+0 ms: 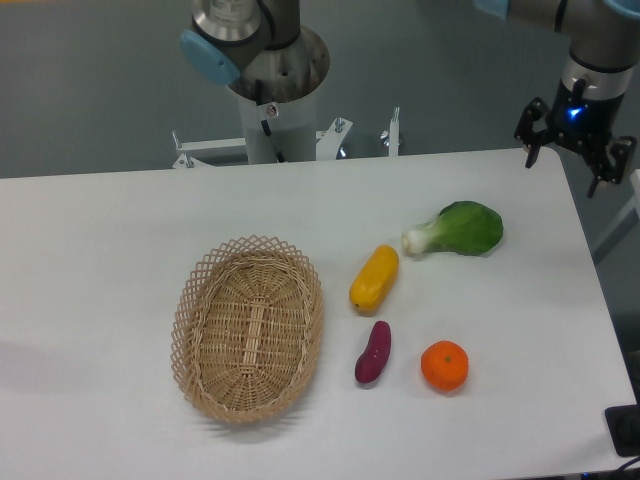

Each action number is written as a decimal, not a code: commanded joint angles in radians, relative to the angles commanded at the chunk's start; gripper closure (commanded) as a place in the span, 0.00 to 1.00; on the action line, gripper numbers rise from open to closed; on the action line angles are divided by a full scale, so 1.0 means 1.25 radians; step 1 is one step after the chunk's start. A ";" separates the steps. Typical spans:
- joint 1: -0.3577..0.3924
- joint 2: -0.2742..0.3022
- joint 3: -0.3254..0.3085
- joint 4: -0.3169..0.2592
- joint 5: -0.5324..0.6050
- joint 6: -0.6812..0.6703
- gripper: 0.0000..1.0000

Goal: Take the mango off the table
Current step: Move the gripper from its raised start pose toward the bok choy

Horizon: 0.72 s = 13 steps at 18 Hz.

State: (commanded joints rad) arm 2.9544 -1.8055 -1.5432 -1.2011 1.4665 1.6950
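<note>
The mango, a yellow elongated fruit shading to orange at its lower end, lies on the white table just right of the basket. My gripper hangs at the far right rear corner of the table, well away from the mango and above the table edge. Its black fingers are spread apart with nothing between them.
A woven wicker basket sits left of the mango. A purple sweet potato and a round orange lie in front of it. A green leafy vegetable rests behind and to the right. The robot base stands at the table's back.
</note>
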 joint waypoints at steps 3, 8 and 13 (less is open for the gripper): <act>0.000 0.005 -0.021 0.023 0.000 -0.021 0.00; -0.011 0.016 -0.060 0.042 0.002 -0.091 0.00; -0.012 0.037 -0.145 0.099 0.001 -0.126 0.00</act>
State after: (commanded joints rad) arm 2.9391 -1.7595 -1.7240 -1.0769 1.4680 1.5372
